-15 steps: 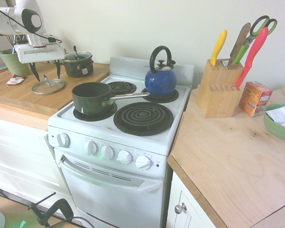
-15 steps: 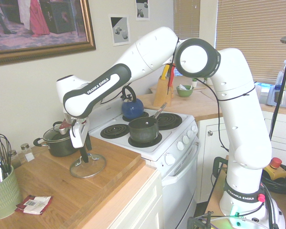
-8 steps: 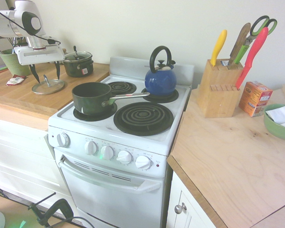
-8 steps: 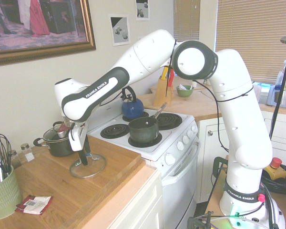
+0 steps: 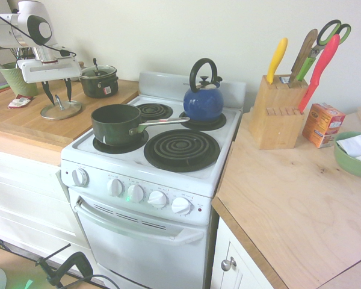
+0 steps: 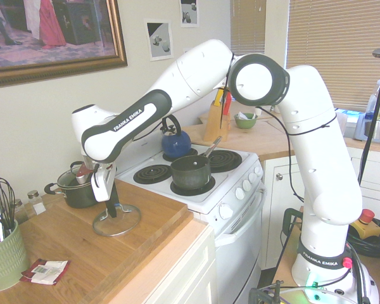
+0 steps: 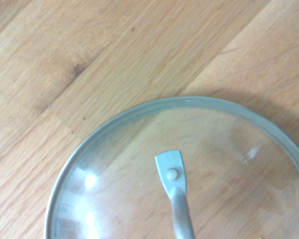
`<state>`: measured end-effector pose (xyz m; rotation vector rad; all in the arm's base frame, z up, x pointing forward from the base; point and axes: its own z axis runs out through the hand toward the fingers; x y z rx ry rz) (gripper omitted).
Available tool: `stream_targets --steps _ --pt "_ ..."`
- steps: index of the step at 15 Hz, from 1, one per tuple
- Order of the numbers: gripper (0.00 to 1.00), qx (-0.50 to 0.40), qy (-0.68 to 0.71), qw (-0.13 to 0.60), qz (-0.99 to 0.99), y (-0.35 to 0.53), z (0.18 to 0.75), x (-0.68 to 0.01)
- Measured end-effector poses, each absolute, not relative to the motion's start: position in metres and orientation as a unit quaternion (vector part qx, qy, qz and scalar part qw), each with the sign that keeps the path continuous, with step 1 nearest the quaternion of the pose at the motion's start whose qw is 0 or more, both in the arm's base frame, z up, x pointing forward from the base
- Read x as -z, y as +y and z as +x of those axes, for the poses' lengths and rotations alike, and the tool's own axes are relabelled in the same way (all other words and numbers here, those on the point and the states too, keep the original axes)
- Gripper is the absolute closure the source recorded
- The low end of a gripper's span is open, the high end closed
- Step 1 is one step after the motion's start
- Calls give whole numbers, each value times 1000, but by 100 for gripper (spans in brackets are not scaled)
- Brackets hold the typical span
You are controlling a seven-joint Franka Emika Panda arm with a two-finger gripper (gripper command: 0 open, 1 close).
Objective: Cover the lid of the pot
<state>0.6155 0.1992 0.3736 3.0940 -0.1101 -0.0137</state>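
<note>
My exterior views are bright and a little washed out, with daylight glowing through the window blinds (image 6: 342, 44). My wrist view is soft, its near edge blurred; the glass lid (image 7: 139, 164) shows white glare spots and casts a faint shadow on the wooden counter (image 7: 89, 59).

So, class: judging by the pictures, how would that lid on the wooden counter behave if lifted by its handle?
The lid looks like clear glass in a metal rim, so probably stiff but breakable if dropped. Its thin handle gives little to grip, so it may swing or tilt. Lying flat on the counter, it seems unlikely to roll.
</note>
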Motion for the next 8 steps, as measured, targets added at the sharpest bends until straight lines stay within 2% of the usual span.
stream_targets --steps 8 --pt "100 4 -40 24 999 194 617 -374"
